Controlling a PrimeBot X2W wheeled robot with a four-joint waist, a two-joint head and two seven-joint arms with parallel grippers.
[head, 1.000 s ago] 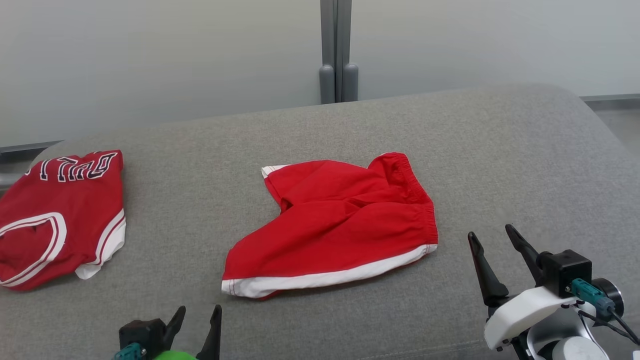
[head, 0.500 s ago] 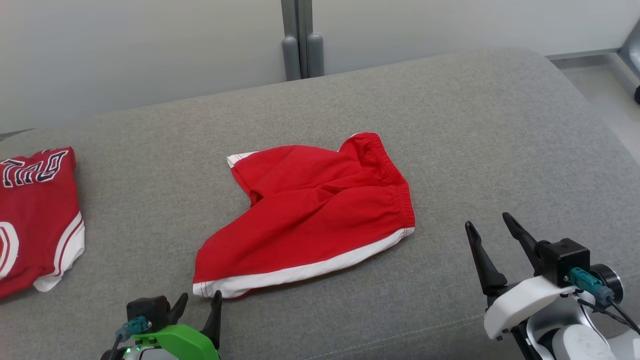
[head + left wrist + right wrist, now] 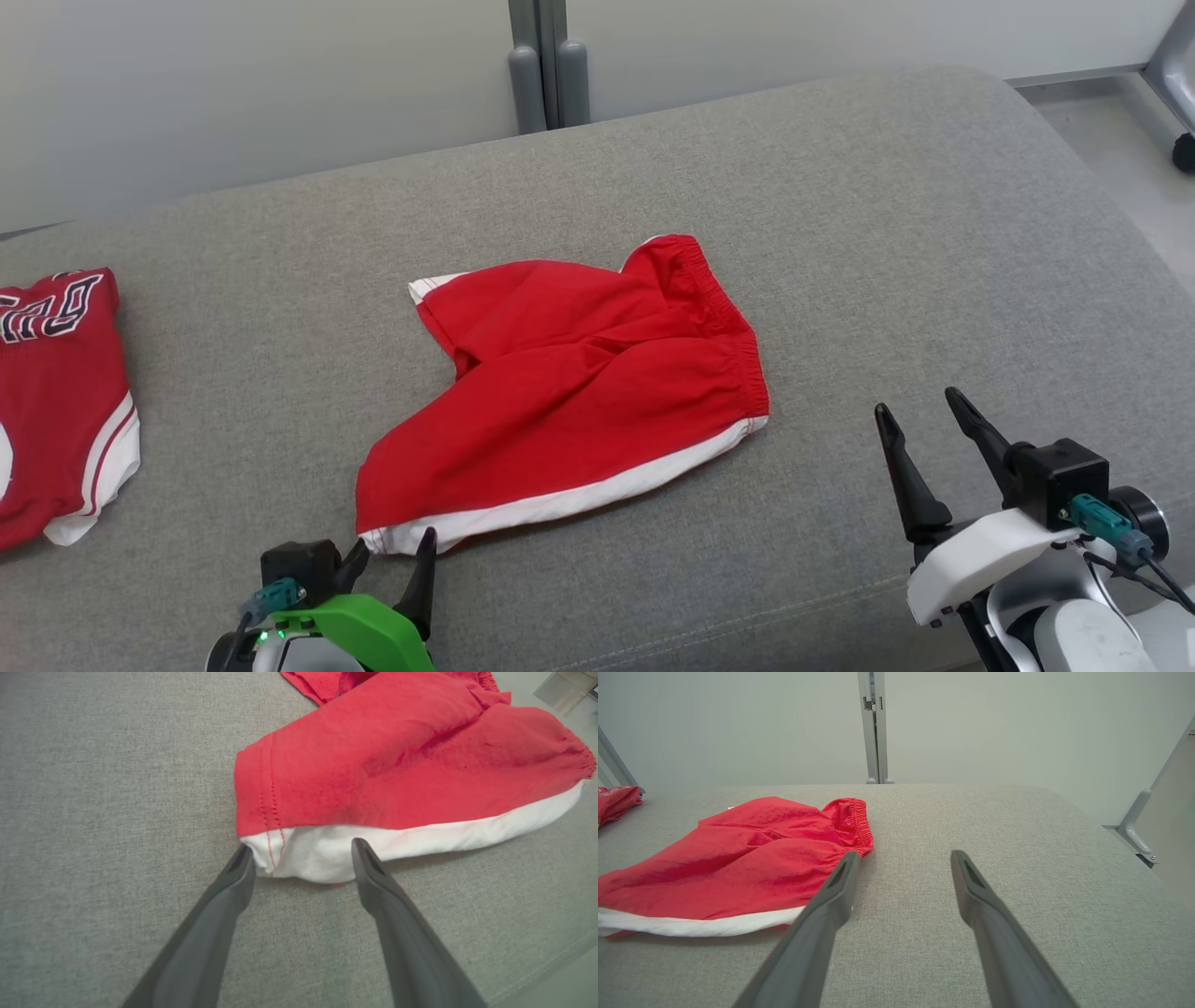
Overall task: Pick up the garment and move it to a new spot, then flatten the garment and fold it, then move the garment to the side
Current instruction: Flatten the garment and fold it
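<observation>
While red shorts [image 3: 579, 392] lie on couch [image 3: 887, 215], left pincer [image 3: 394, 541] wide at hem [image 3: 322, 856], right pincer [image 3: 917, 402] wide, jersey [image 3: 56, 401] aside.

The red shorts [image 3: 579, 392] lie rumpled and partly doubled over near the middle of the grey cushion [image 3: 887, 233], not spread flat. Their gathered elastic waistband [image 3: 738, 345] is at the right, running toward the far side. A white band [image 3: 560, 504] runs along the near edge to the near-left corner, and a white-edged leg hem [image 3: 425, 285] shows at the far left.

Matt red cloth shorts [image 3: 579, 392] on coarse grey upholstery [image 3: 934, 233], probably woven fabric.
</observation>
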